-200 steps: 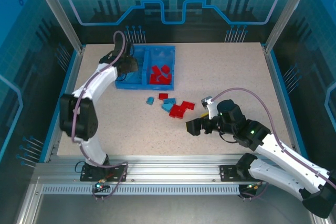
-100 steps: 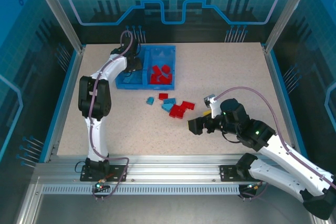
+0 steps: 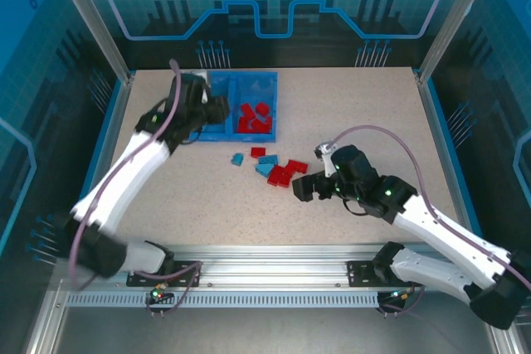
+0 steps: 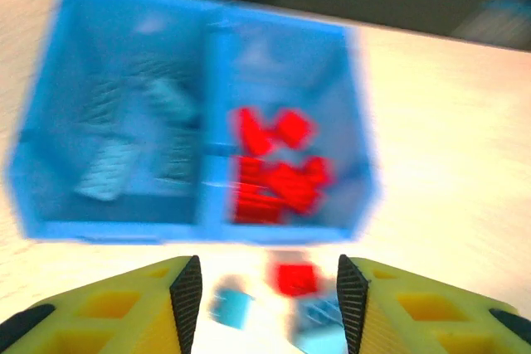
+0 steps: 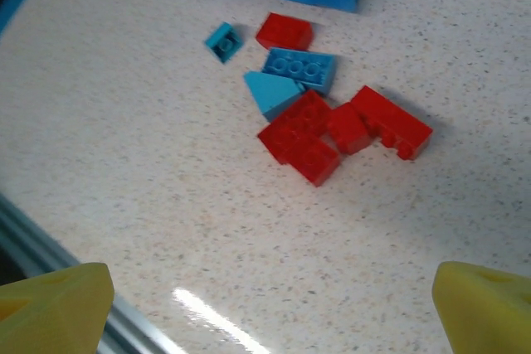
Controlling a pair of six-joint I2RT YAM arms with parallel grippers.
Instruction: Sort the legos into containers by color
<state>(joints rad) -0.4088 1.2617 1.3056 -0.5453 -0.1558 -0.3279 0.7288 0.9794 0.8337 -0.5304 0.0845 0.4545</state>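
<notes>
1. Nearest, the right gripper [image 5: 265, 308]: yellow jaws wide apart and empty, facing the loose pile, probably lining up a pick.
2. Loose red and light-blue studded plastic bricks [image 5: 332, 126] lie clustered on the speckled table [image 3: 373, 122], just short of the bin.
3. The left gripper [image 4: 270, 304] hangs before the blue rectangular plastic bin [image 4: 199, 230], jaws parted, holding nothing.
4. Inside the bin, light-blue sorted bricks [image 4: 108, 172] lie left of the divider and red sorted bricks [image 4: 278, 180] right.

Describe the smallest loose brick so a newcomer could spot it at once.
Find the blue bin at the far left of the table. On its near side lies a cluster of loose bricks. The small light blue brick sits at the cluster's left end, apart from the rest and smaller than all.
</notes>
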